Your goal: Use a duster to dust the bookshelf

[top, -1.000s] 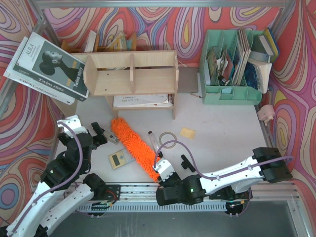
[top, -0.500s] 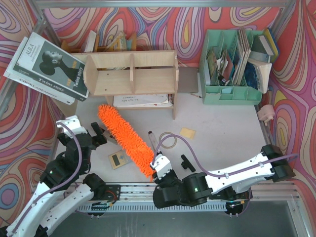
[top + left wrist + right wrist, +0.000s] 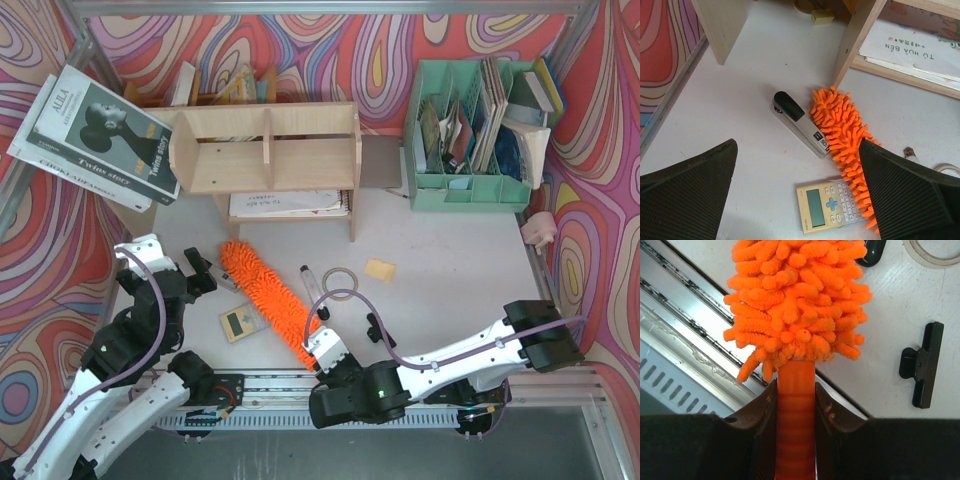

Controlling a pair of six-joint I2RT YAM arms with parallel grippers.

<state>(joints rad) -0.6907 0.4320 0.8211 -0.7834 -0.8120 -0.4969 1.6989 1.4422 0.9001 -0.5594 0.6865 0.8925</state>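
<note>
Clamping the thin handle at six o'clock, the right tool [image 3: 795,405] holds the long orange duster with a shaggy chenille head [image 3: 262,290]. The duster slants toward eleven o'clock, its tip short of the wide, low plywood bookshelf [image 3: 265,150] at twelve. No shelf surface is touched, so I judge all the dusting is left. The left tool [image 3: 203,270] sits wide and empty at eight o'clock. A grey stapler [image 3: 800,125] and a cream calculator [image 3: 827,205] crowd the head's nine o'clock side. Bare white tabletop [image 3: 440,250] lies open at two o'clock.
</note>
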